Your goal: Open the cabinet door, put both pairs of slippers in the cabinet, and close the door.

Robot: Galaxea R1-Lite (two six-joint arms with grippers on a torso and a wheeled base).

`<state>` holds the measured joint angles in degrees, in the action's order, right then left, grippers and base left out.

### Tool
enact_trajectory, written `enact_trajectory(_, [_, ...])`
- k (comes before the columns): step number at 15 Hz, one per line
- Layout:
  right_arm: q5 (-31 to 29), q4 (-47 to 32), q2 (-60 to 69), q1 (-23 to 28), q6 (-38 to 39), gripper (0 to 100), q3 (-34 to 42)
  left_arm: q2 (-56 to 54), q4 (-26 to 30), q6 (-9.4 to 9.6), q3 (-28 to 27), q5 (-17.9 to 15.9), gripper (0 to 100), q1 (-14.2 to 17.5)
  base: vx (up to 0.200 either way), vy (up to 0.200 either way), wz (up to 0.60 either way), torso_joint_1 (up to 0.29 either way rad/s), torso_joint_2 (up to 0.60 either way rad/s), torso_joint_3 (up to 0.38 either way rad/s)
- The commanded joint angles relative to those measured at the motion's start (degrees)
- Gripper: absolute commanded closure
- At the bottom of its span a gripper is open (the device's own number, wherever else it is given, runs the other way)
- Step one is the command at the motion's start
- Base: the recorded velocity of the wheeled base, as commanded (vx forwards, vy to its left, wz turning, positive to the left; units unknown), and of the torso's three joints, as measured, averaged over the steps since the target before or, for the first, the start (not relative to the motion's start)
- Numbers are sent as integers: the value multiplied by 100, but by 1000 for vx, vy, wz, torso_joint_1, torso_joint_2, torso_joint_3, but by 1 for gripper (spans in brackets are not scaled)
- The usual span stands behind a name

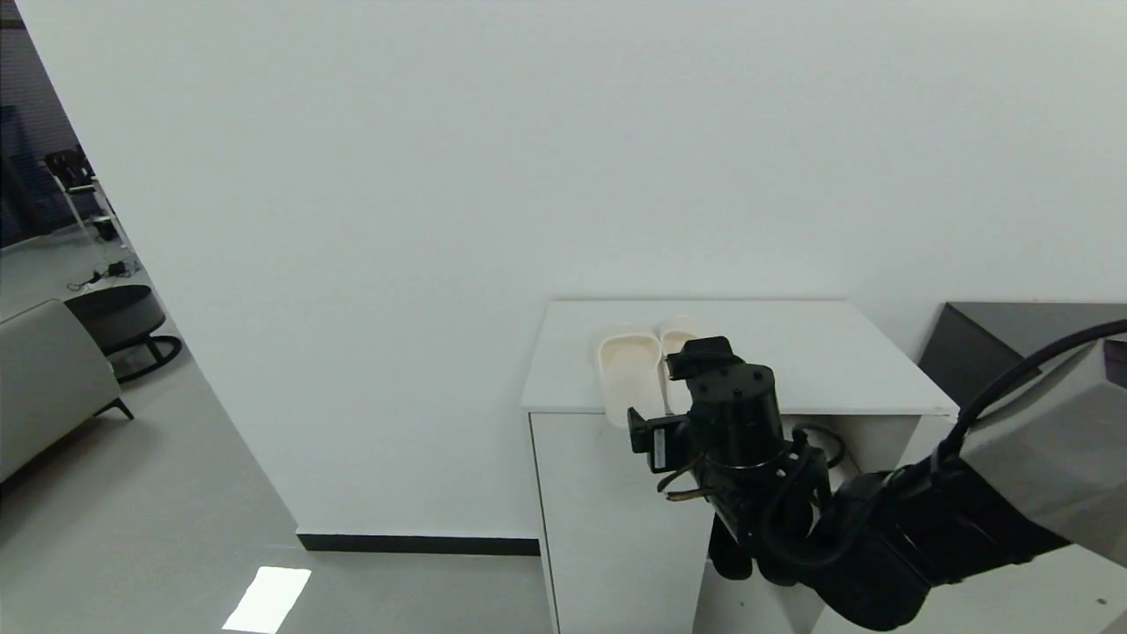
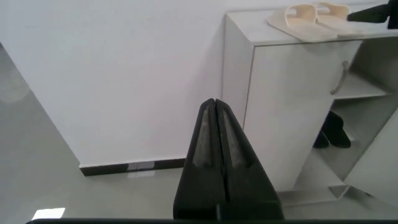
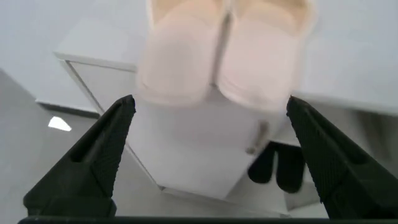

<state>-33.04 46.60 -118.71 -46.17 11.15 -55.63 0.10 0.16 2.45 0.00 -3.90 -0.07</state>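
Atop cabinet (image 1: 792, 352), cream slippers (image 1: 629, 370) just ahead of spread right claw (image 3: 211, 104); left claw (image 2: 215, 109) clenched.

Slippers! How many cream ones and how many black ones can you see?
cream slippers: 2
black slippers: 2
Total: 4

A light grey upholstered sofa (image 1: 44, 379) stands near a round black side table (image 1: 119, 321) on the glossy grey floor (image 1: 132, 528).
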Motion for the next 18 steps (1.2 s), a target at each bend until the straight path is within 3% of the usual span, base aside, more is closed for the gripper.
enact_trajectory(1, [25, -152, -363, 117, -8, 0, -458, 8, 2, 1, 0, 3, 100, -1, 200, 0, 0, 7, 7, 2])
enact_trajectory(4, [25, -494, -970, 371, -8, 0, -1310, 8, 2, 19, 0, 3, 100, -1, 67, 0, 0, 1, 1, -1])
enact_trajectory(15, [34, -943, -2183, 969, -184, 0, -3314, 8, 2, -34, 0, 12, 100, -1, 0, 0, 0, 0, 0, 0])
enact_trajectory(16, [34, -1057, -2209, 969, -184, 100, -3481, 8, 2, -34, 0, 12, 100, -1, 0, 0, 0, 0, 0, 0])
enact_trajectory(18, [34, -1268, -2209, 960, -184, 100, -3719, 8, 2, -43, 0, 12, 100, -1, 0, 0, 0, 0, 0, 0])
